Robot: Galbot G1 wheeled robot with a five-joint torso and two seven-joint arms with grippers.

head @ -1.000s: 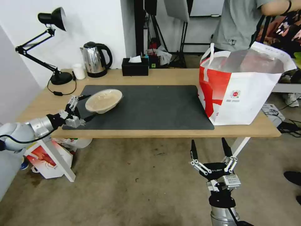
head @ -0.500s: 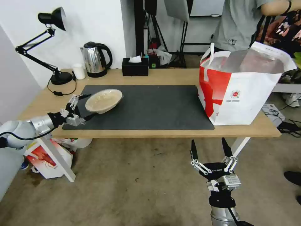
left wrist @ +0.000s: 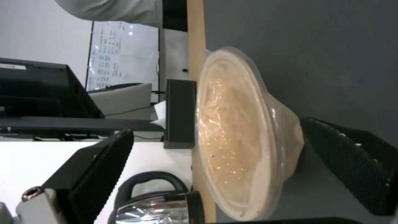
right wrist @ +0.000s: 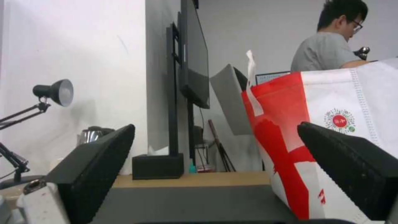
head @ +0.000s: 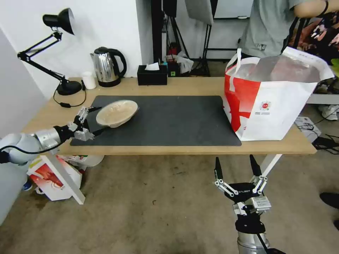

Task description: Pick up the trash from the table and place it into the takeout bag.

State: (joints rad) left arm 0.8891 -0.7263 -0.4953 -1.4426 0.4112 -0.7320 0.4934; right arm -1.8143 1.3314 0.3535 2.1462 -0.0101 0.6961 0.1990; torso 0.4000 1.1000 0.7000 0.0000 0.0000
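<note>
The right gripper (head: 236, 165), hanging below the table's (head: 197, 85) front edge with its fingers spread wide, has the only writing that can be read: "GALBOT" in small pale letters across its black body. The bag (head: 272, 95) stands upright at the table's right end, partly on the grey mat (head: 176, 120), with a small round red logo on its white front over lines of print too fine to make out. In the right wrist view the same logo (right wrist: 339, 119) appears ringed by a pattern of dots with a small green mark below it, also illegible. The beige bowl (head: 117, 113) sits on the mat's left end. The left gripper (head: 96, 119) reaches in from the left with its fingers spread, one tip either side of the bowl's near rim. The left wrist view shows the bowl (left wrist: 244, 137) close up, with a clear film over its rim and pale contents inside; the textured finger (left wrist: 352, 165) on the mat side lies just beside the bowl's wall, while the other finger (left wrist: 99, 168) stands well apart from the rim. Behind the bowl stand a kettle (head: 107, 66) and a black tissue box (head: 152, 75).
</note>
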